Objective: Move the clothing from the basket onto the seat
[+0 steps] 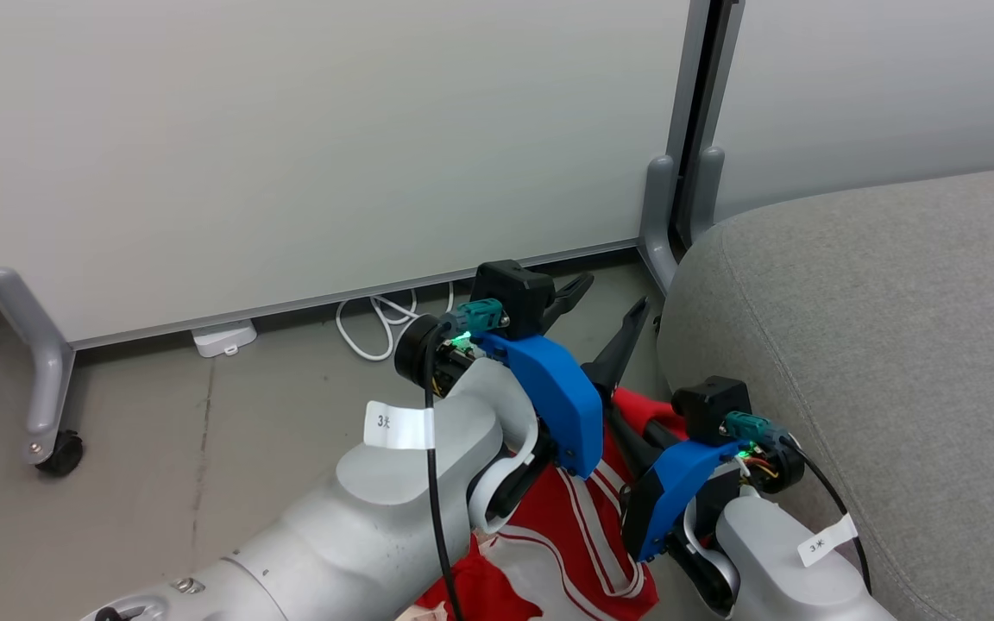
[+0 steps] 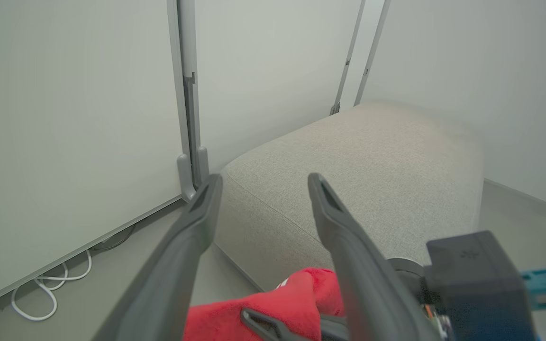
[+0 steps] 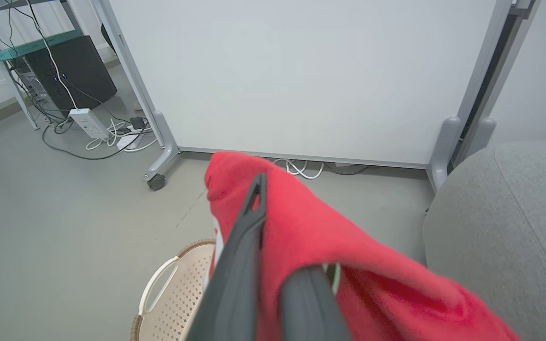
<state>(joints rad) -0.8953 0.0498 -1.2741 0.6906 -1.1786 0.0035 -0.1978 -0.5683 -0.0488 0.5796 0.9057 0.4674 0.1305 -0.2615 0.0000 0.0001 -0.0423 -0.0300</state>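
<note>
The right gripper [image 3: 282, 227] is pinching the clothing [image 3: 349, 246] beside the seat [image 3: 514, 213] and should be lifting it above the seat; the left gripper [image 2: 264, 182] is gaping wide

Head camera high, looking down, wrist cameras low, close, all sharing seat [image 1: 894, 328]
</note>
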